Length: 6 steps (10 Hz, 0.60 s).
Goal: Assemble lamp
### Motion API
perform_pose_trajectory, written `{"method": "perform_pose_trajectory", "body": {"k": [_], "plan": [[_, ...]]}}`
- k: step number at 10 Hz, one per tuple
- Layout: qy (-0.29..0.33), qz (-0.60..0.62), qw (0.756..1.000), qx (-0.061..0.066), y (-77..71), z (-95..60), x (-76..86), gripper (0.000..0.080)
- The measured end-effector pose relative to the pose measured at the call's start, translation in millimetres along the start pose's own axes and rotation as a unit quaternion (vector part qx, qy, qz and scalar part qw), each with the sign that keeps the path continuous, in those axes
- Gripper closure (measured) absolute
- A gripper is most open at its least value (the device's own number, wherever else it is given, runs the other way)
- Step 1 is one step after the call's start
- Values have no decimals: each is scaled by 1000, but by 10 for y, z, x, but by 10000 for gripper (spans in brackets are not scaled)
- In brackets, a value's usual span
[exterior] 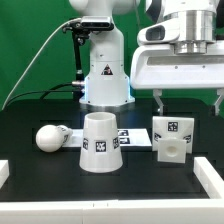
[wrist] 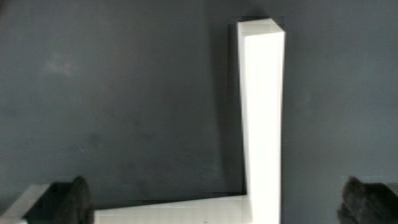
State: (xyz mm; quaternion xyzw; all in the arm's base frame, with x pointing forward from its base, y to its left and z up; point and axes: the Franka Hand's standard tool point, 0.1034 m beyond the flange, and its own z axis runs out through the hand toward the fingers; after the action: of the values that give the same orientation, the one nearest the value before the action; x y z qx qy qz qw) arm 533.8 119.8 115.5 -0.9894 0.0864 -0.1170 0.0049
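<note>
In the exterior view the squarish base block point(exterior: 168, 138) stands upright on the black table at the right. The cone shade point(exterior: 100, 142) stands in the middle, and the ball-headed bulb point(exterior: 50, 137) lies at the left. All are white with tags. My gripper point(exterior: 189, 108) hangs open and empty above the table, nearer the exterior camera than the base block and a little towards the exterior view's right, touching nothing. In the wrist view my gripper point(wrist: 214, 205) shows only its two dark fingertips point(wrist: 54, 203), wide apart with nothing between them. No lamp part shows there.
The white robot pedestal point(exterior: 105, 75) stands at the back centre. The marker board point(exterior: 135, 137) lies flat behind the shade. White rails edge the table at the left point(exterior: 3, 172) and right point(exterior: 210, 180). A long white rail point(wrist: 262, 110) crosses the wrist view below my gripper.
</note>
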Motion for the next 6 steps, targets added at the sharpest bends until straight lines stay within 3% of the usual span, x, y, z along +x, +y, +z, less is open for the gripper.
{"method": "perform_pose_trajectory", "body": {"k": [2,3,5,6], "plan": [[0,42,999,0,7,4,-1,101],[-13,91,996,0,118,44,-31,101],[-86,224,971,2,286,115,-161,101],[-99,230,968,1,251,121,-110,101]]}}
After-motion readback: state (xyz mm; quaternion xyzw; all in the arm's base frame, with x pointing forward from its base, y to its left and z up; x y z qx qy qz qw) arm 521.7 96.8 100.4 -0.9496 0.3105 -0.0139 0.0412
